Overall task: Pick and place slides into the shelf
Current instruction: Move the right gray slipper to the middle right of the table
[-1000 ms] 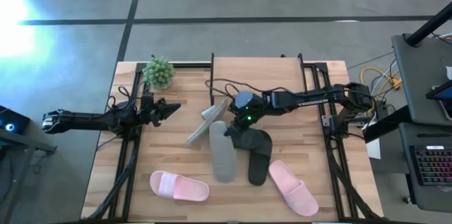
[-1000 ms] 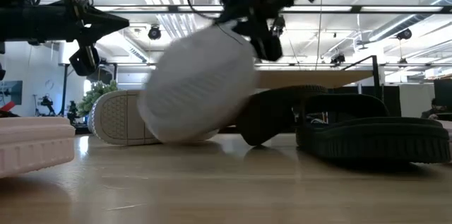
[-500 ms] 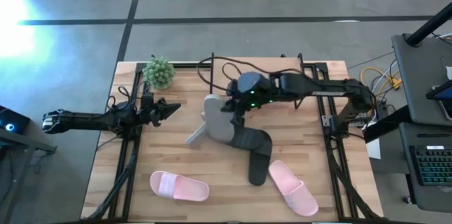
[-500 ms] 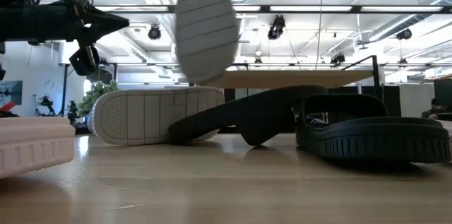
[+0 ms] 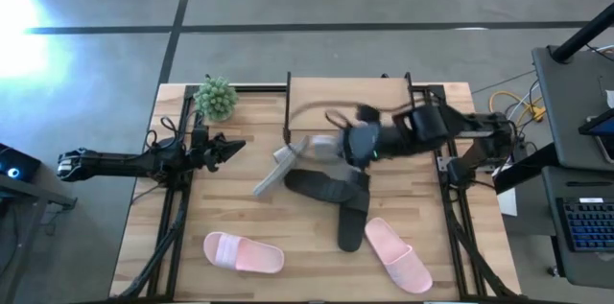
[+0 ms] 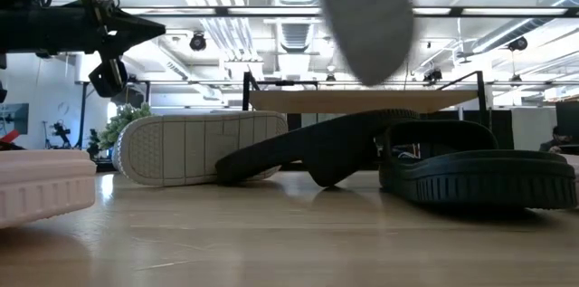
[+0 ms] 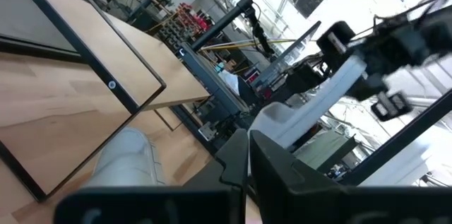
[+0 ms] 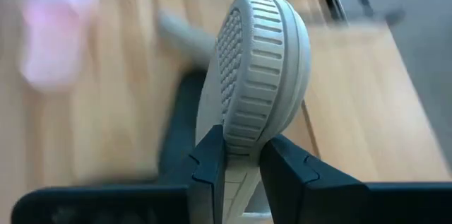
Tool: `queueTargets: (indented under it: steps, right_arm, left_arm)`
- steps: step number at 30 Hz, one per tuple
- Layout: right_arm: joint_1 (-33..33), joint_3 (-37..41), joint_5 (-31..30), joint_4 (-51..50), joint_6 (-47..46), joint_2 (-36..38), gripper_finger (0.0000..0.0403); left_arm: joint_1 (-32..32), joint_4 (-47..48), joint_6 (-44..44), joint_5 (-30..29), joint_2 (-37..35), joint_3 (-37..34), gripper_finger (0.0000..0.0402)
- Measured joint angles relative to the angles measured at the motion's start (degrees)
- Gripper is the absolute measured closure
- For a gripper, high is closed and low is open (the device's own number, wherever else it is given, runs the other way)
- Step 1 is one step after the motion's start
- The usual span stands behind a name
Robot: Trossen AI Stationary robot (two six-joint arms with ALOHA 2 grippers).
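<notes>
My right gripper (image 5: 357, 144) is shut on a pale grey slide (image 5: 324, 144), held in the air in front of the shelf (image 5: 347, 101), a light board on a black frame. In the low view this slide (image 6: 366, 15) hangs high above the table. The second grey slide (image 5: 276, 170) stands on its side edge on the table, and a black slide (image 6: 308, 149) lies tilted beside it. Another black slide (image 5: 350, 229) and two pink slides (image 5: 243, 252) (image 5: 397, 254) lie flat near the near edge. My left gripper (image 5: 233, 145) waits shut, raised at the table's left. My right gripper pinches the grey slide between its two fingers (image 8: 210, 160), one on the treaded underside and one on the opposite face. The ribbed sole edge (image 8: 244, 136) shows between them. The slide is lifted clear, and its free rounded end (image 8: 261, 26) sticks out ahead of the fingers.
A small potted plant (image 5: 216, 99) stands at the far left corner, near the left arm. Black frame rails (image 5: 173, 218) run along both sides of the table. The two black slides lie right under the held slide. Bare tabletop (image 5: 249, 112) lies left of the shelf.
My right gripper has lifted the grey slide off the table from beside the black slides and carried it up, then toward the right and the shelf. The slide has swung from lying lengthwise on the table to hanging in the air. The other slides have stayed put.
</notes>
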State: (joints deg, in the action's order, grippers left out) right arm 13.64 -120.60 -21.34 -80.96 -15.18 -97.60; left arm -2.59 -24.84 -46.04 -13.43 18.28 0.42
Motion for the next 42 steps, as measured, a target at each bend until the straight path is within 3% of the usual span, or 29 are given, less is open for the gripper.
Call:
queueTargets:
  steps: [3,7,17,24,32,42]
  right_arm:
    - [4.2,0.5,-6.2,-8.5,-5.1,0.0,0.0336]
    - [8.6,3.1,-11.5,-9.0,-7.5,0.2,0.0336]
    - [15.7,16.1,-10.0,-9.1,-8.1,-0.6,0.0335]
    - [19.0,26.1,-16.3,-9.0,-7.8,-0.5,0.0335]
    - [22.0,37.7,-12.9,-9.0,-7.9,-0.3,0.0335]
    - [27.9,54.2,-9.9,-8.9,-20.7,-0.4,0.0322]
  left_arm:
    - [0.0,0.1,0.0,0.0,0.1,0.0,0.04]
    - [0.0,0.4,0.0,0.0,0.1,0.0,0.04]
    - [0.0,1.7,0.0,0.4,0.1,0.0,0.04]
    - [0.0,1.9,0.0,0.5,0.1,0.0,0.04]
    - [0.0,1.9,0.0,1.4,0.1,0.0,0.04]
    - [0.0,1.9,3.4,1.5,0.1,0.0,0.04]
